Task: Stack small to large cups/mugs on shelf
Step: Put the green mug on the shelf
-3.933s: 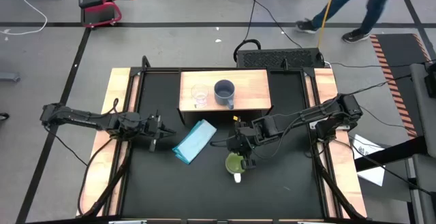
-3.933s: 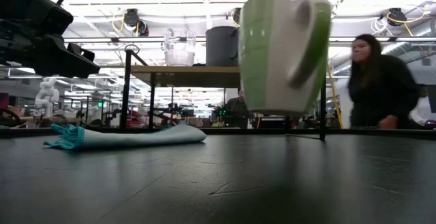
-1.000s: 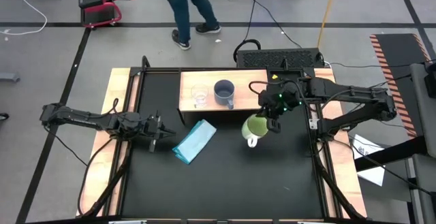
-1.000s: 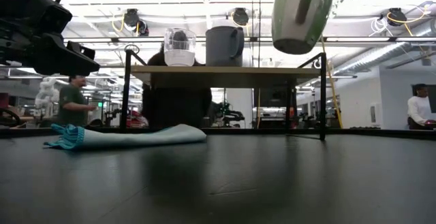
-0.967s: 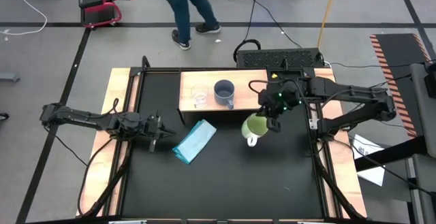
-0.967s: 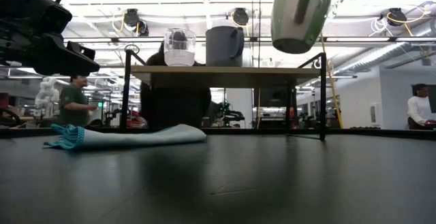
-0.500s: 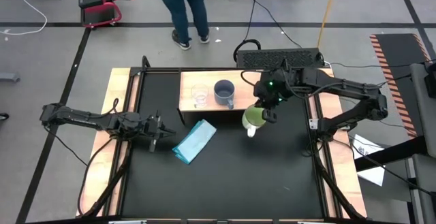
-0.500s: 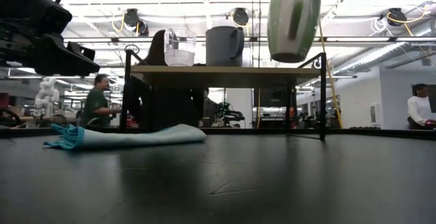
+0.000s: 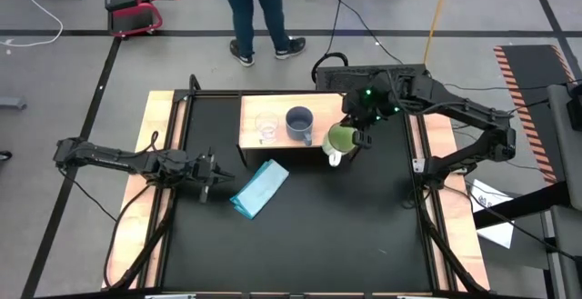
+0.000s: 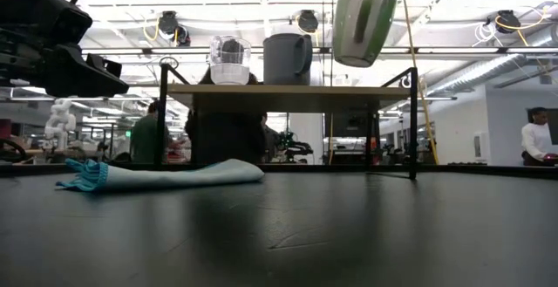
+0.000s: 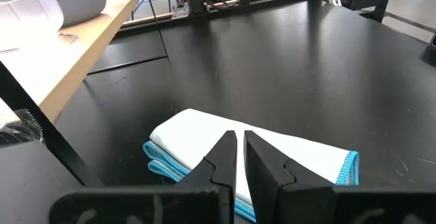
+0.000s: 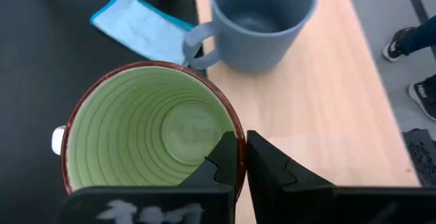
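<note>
My right gripper (image 9: 356,135) is shut on the lime-green mug (image 9: 338,139), held in the air over the right end of the light-wood shelf (image 9: 341,108); the low view shows the mug (image 10: 363,12) above shelf height, white handle toward the near side. The grey-blue mug (image 9: 300,123) and the small clear glass cup (image 9: 265,127) stand on their bases on the shelf. My left gripper (image 9: 221,179) is shut and empty, low at the table's left, just left of the light blue folded cloth (image 9: 260,187). My right gripper pinches the green mug's rim wall (image 12: 231,154), one finger inside the mug and one outside. The fingers come from above, pointing down. The mug hangs below them, lifted clear of shelf and table, slightly tilted, mouth up.
The folded cloth (image 11: 245,152) lies flat on the black table, near the shelf's front left. A person (image 9: 259,8) stands on the floor beyond the table's far edge. Wooden strips run along both table sides.
My right gripper has carried the green mug toward the table's far edge, from in front of the shelf's right part to over its right end. The mug stays lifted and held. The person behind the table has walked.
</note>
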Controlling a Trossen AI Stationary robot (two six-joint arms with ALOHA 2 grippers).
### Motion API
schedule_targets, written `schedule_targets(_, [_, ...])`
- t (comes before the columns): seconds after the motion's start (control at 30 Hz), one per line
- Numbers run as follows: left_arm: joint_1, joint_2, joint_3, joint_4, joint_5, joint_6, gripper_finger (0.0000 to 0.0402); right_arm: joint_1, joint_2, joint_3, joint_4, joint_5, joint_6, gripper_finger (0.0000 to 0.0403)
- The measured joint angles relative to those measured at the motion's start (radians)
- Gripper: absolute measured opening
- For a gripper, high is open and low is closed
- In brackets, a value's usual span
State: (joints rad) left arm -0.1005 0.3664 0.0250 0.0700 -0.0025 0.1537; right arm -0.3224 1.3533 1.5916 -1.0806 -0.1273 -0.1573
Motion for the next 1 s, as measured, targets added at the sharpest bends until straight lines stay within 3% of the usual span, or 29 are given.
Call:
schedule_targets(0.67, [0.0, 0.0, 0.0, 0.0, 0.0, 0.025, 0.0031, -0.154, 0.019, 0.023, -0.028, -0.005, -0.122, 0.0006])
schedule_targets(1.0, [0.0, 0.0, 0.0, 0.001, -0.005, 0.024, 0.0031, -0.177, 0.051, 0.023, -0.028, -0.008, -0.125, 0.0006])
